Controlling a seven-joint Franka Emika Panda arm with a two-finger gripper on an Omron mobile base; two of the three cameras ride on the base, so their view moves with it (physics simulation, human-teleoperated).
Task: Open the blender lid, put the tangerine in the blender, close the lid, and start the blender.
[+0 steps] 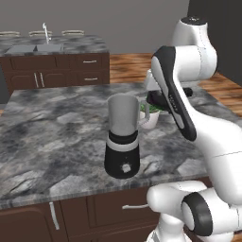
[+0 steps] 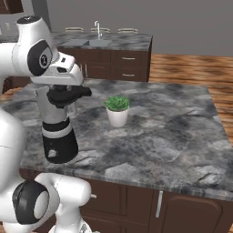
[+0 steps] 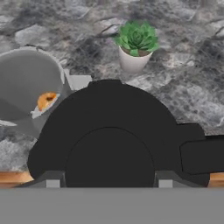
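The blender [image 1: 122, 156] stands near the counter's front edge, and its grey jar [image 1: 124, 112] is open at the top. My gripper [image 2: 66, 91] is shut on the black blender lid [image 3: 109, 131], which hangs in the air just right of the jar's rim and a little above it. In the left base view the lid [image 1: 158, 99] is partly hidden behind my forearm. In the hand view the open jar [image 3: 24, 83] lies to the left of the lid. The tangerine [image 3: 46, 100] shows inside the jar, low against its wall.
A white pot with a green plant [image 2: 117, 110] stands on the marble counter [image 2: 173, 132] just beyond the blender. A second counter with a sink [image 1: 35, 48] runs along the back. Dark drawers [image 1: 99, 210] sit under the front edge.
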